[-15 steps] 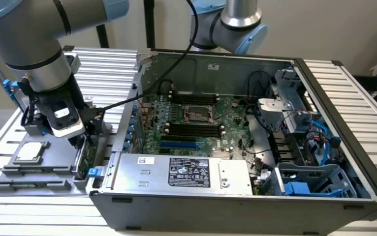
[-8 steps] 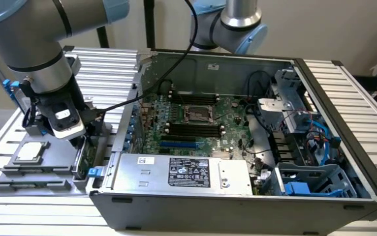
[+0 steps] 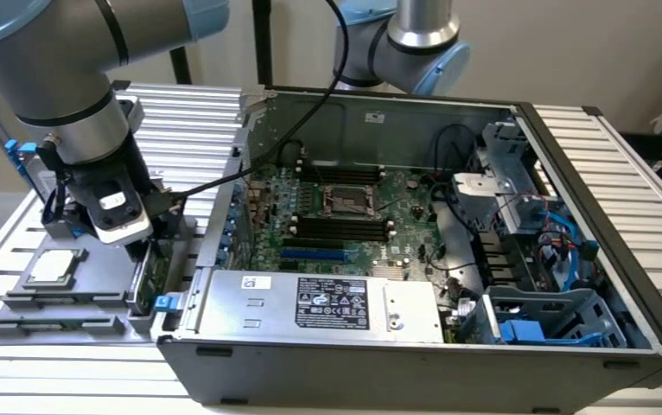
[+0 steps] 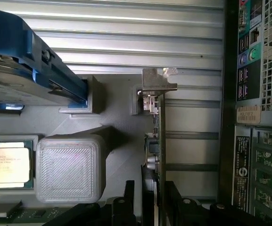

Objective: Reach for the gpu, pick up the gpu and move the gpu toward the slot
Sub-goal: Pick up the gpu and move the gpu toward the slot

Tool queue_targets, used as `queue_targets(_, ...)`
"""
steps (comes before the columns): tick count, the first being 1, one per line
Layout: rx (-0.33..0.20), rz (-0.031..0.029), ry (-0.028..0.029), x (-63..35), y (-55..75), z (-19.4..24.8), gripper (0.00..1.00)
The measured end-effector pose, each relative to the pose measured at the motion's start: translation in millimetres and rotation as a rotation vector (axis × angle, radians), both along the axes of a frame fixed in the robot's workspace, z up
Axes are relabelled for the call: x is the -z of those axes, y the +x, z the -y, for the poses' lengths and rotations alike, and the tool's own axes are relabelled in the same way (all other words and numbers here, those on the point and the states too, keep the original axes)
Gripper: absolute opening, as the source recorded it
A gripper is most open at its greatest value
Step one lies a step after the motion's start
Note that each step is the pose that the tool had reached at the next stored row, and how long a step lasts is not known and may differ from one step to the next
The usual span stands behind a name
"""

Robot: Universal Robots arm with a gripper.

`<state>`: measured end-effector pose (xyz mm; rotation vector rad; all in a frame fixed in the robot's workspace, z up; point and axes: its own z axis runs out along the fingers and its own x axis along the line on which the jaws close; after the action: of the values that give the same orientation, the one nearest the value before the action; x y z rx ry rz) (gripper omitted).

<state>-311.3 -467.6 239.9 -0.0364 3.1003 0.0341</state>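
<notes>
The gpu [image 4: 161, 141] stands on its edge in a grey fixture tray [image 4: 117, 117], a thin green card with its silver bracket [image 4: 157, 83] at the far end. My gripper [image 4: 152, 200] is open, with one black finger [image 4: 130, 202] on each side of the card's near end and small gaps showing. In the exterior view the gripper [image 3: 144, 258] hangs low over the gpu [image 3: 150, 278], just outside the computer case's left wall. The blue slot [image 3: 311, 256] lies on the motherboard inside the open case.
On the tray lie a square silver processor chip [image 3: 54, 266] and a hard drive with blue side rails [image 4: 22, 61]. A grey printed block [image 4: 70, 167] stands close beside the gripper. The case wall [image 3: 221, 233], power supply [image 3: 320, 303] and cables crowd the route.
</notes>
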Motion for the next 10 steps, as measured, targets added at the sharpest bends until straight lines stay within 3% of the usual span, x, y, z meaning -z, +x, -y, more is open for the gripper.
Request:
queue_targets(4,0.0,0.0,0.0,0.0,0.1,0.0,0.36)
queue_targets(5,0.0,0.0,0.0,0.0,0.1,0.0,0.29)
queue_targets(10,0.0,-0.0001,-0.0001,0.0,0.1,0.0,0.27)
